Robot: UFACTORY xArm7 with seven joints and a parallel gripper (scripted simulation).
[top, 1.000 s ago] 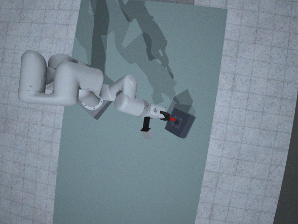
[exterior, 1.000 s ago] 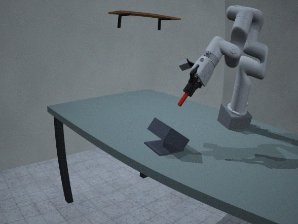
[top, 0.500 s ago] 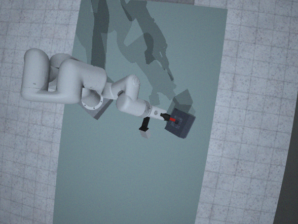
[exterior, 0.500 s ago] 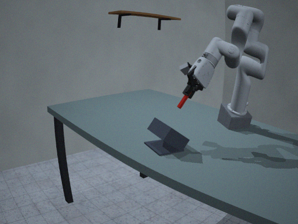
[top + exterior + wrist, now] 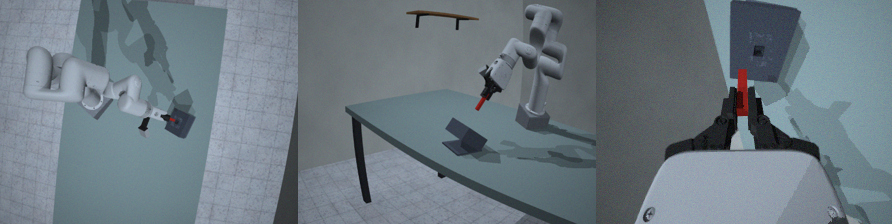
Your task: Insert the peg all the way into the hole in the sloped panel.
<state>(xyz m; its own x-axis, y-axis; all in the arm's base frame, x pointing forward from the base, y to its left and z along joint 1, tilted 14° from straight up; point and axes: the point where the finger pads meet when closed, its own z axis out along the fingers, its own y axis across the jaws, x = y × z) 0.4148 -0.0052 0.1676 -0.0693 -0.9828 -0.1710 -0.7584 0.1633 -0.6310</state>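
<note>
Gripper (image 5: pixel 742 107) pinching red peg (image 5: pixel 742 86) by its rear end; peg sticks out past fingertips, in the air above sloped panel (image 5: pixel 457 127), tip aimed at hole (image 5: pixel 758 50), not touching.

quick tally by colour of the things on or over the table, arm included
red: 1, the peg held in the gripper
dark grey: 1, the sloped panel with its hole
white: 1, the arm on its grey base
total: 3
</note>
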